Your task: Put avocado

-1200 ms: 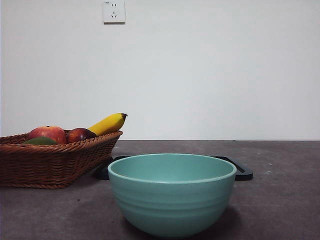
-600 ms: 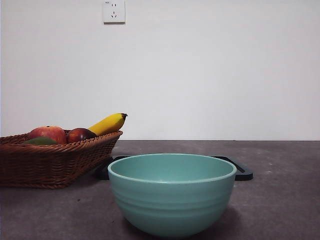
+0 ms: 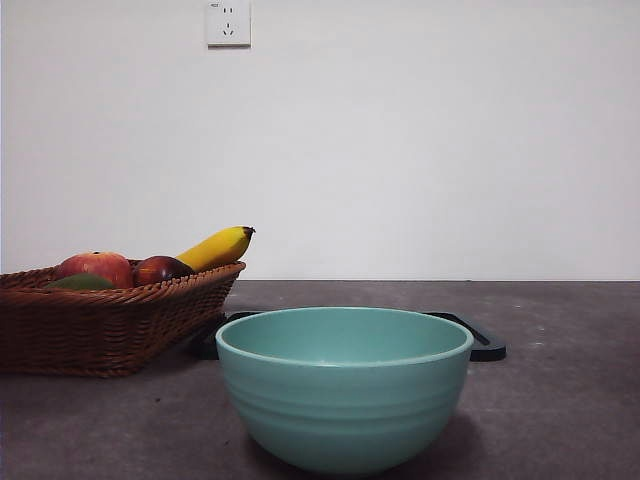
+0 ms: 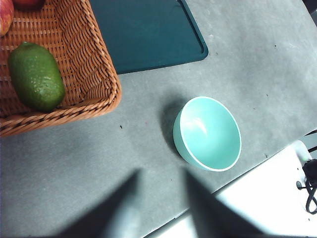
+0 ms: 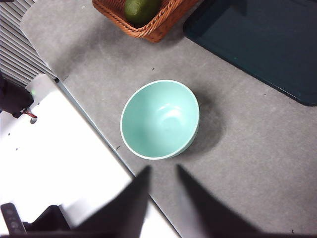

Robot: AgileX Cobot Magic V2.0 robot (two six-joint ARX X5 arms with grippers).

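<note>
The avocado (image 4: 35,76) lies on its side in the woven basket (image 4: 94,74), close to the basket's corner, with a red-yellow apple (image 3: 96,267) beside it; in the front view only a sliver of the avocado's green skin shows above the wicker rim, next to the apple, a dark maroon fruit (image 3: 160,269) and a banana (image 3: 217,247) that leans up over the basket's edge. A mint-green bowl (image 3: 344,388) stands on the grey worktop (image 3: 560,410), apart from the basket and holding nothing (its inside is bare in both wrist views). Behind the bowl a dark tray (image 4: 148,34) lies flat, one edge running just beside the basket. The left gripper (image 4: 161,198) hangs high above the worktop with its jaws parted and nothing between them, and the right gripper (image 5: 162,196) hovers above the bowl's near side, likewise spread and holding nothing. Neither arm shows in the front view.
</note>
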